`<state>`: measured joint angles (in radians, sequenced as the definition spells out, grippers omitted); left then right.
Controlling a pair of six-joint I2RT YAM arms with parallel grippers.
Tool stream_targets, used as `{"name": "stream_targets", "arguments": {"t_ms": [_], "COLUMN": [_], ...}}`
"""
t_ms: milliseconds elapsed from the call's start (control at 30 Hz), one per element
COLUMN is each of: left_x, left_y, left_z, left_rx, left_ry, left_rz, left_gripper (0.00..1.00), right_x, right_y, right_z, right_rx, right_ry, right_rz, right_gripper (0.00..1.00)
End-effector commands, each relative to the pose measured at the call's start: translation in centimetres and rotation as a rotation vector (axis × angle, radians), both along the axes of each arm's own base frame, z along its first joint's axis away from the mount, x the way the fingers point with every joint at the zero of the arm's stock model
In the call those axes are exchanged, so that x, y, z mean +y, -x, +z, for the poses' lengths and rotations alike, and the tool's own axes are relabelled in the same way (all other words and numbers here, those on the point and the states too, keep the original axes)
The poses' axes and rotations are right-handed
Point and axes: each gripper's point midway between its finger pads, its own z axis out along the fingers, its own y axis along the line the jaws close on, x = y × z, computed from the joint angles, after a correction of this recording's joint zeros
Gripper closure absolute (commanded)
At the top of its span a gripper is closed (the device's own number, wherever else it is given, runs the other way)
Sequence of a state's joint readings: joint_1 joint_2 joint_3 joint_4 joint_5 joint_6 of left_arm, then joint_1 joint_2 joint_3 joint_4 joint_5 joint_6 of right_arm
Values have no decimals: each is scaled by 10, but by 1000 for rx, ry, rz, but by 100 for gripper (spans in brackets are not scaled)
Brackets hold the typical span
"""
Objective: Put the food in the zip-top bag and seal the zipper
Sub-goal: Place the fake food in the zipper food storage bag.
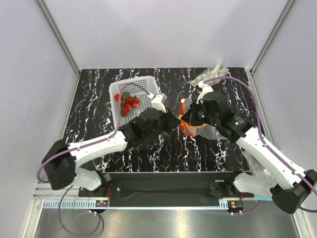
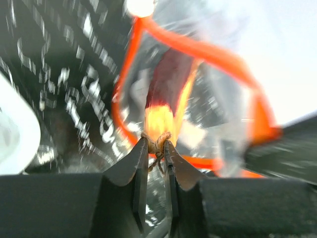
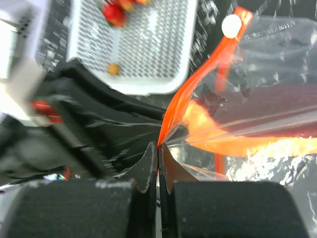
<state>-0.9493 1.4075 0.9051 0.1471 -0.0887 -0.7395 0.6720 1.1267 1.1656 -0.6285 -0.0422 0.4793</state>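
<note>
The zip-top bag (image 1: 207, 131) is held up over mid-table with its orange-red zipper (image 1: 184, 107) pulled open into a loop (image 2: 208, 52). My right gripper (image 1: 188, 120) is shut on the zipper strip (image 3: 208, 64) at the mouth edge (image 3: 159, 145). My left gripper (image 1: 173, 120) is shut on the brown string-like stem of the longer red-orange piece (image 2: 159, 121) and holds it in the bag's mouth. That piece shows through the clear plastic in the right wrist view (image 3: 233, 144). The other food (image 1: 129, 101), red rounds and green bits, lies in the white basket (image 1: 144, 82).
The white lattice basket (image 3: 148, 49) stands at the back left, close to my left gripper, with red pieces (image 3: 114, 14) in it. A greyish clear plastic wad (image 1: 210, 75) lies at the back right corner. A white slider (image 3: 231, 26) sits at the zipper's far end.
</note>
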Motion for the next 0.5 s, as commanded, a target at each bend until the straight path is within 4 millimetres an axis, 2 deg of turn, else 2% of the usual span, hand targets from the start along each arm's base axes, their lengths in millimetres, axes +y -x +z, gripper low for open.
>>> {"name": "stream_targets", "arguments": {"t_ms": [0, 100, 167, 300, 467], "left_x": [9, 17, 27, 42, 32], "left_y": [-7, -4, -5, -4, -4], "left_z": [72, 88, 98, 94, 77], "left_rx": [-135, -153, -170, -166, -138], "left_ry": [53, 57, 54, 6, -17], "left_rz": [29, 39, 62, 81, 47], "left_gripper": [82, 82, 82, 82, 84], "right_x": [3, 9, 11, 13, 21], "right_y": [4, 2, 0, -3, -1], "right_z": [44, 42, 28, 11, 22], "right_rx": [-87, -74, -45, -32, -54], "right_ry": [-97, -146, -157, -201, -378], "right_rz": [-1, -7, -22, -63, -77], "right_gripper": [100, 100, 100, 100, 100]}}
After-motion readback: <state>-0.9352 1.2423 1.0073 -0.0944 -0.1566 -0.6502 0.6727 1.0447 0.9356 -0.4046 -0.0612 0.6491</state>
